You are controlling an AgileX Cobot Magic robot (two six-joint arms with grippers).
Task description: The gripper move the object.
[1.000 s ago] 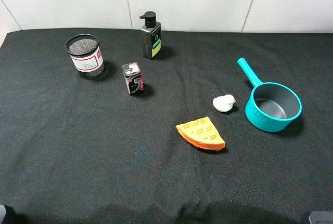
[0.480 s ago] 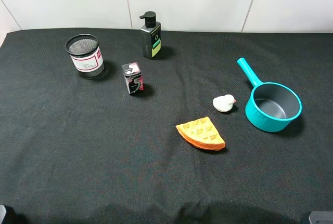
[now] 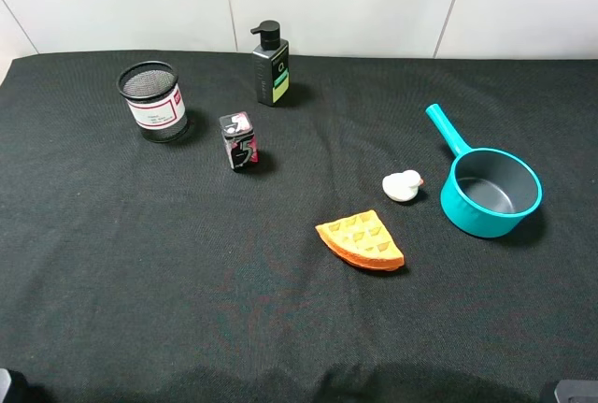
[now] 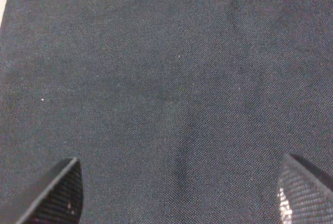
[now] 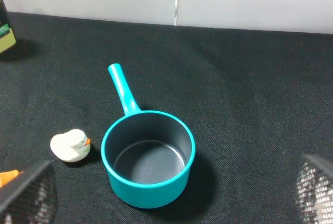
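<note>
The white duck toy (image 3: 402, 185) with an orange-red beak sits upright on the black cloth, just left of the teal pan. It also shows in the right wrist view (image 5: 69, 145). My right gripper (image 5: 174, 185) is open and empty, well short of the duck, with both fingertips at the frame's lower corners. My left gripper (image 4: 177, 193) is open and empty over bare cloth. In the exterior high view only a dark bit of each arm shows at the bottom corners, the left arm (image 3: 7, 384) and the right arm (image 3: 572, 390).
A teal saucepan (image 3: 491, 193) stands right of the duck, handle pointing back left. An orange waffle wedge (image 3: 362, 240) lies in front of the duck. A mesh pen cup (image 3: 152, 101), a small dark box (image 3: 239, 140) and a pump bottle (image 3: 270, 64) stand at the back left.
</note>
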